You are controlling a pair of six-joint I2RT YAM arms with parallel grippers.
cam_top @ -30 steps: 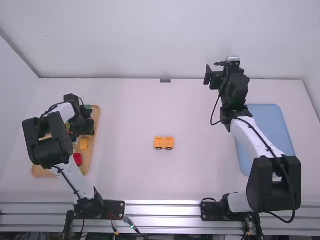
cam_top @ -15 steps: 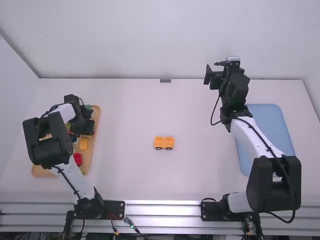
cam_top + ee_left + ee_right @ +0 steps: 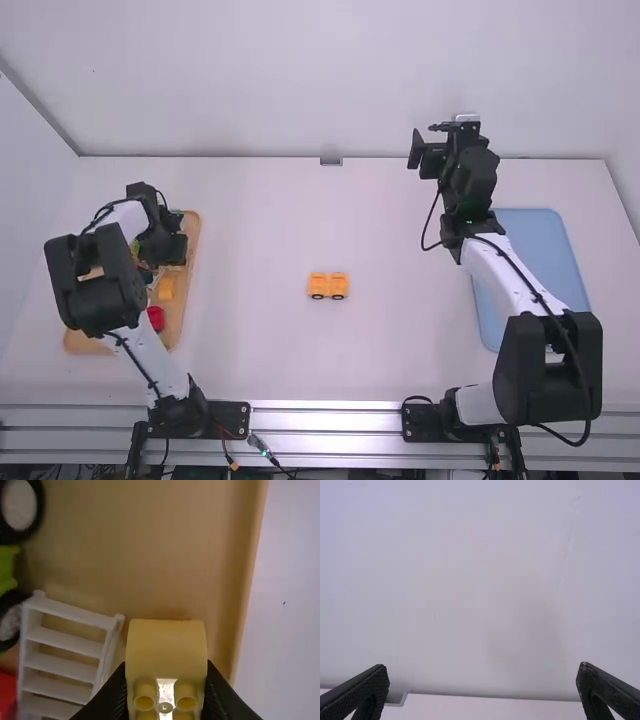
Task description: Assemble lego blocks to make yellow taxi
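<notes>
In the high view my left gripper point(image 3: 172, 262) is low over the wooden tray point(image 3: 194, 240) at the far left. In the left wrist view this gripper point(image 3: 166, 692) is shut on a yellow block point(image 3: 166, 647), its fingers against both sides. Another yellow block point(image 3: 166, 289) lies in the tray. Two joined yellow-orange pieces with dark wheels point(image 3: 328, 286) stand mid-table. My right gripper point(image 3: 425, 152) is raised at the far right side; in the right wrist view the same gripper point(image 3: 482, 692) is open with nothing between its fingers.
Beside the held block is a white ladder-like piece point(image 3: 67, 652), with a black wheel point(image 3: 20, 505) and a red piece point(image 3: 6, 695) farther off. A red round piece point(image 3: 155, 318) is in the tray. A blue tray point(image 3: 540, 240) lies under the right arm.
The left gripper has stayed almost in place over the wooden tray. The right arm and the wheeled pieces have stayed put.
</notes>
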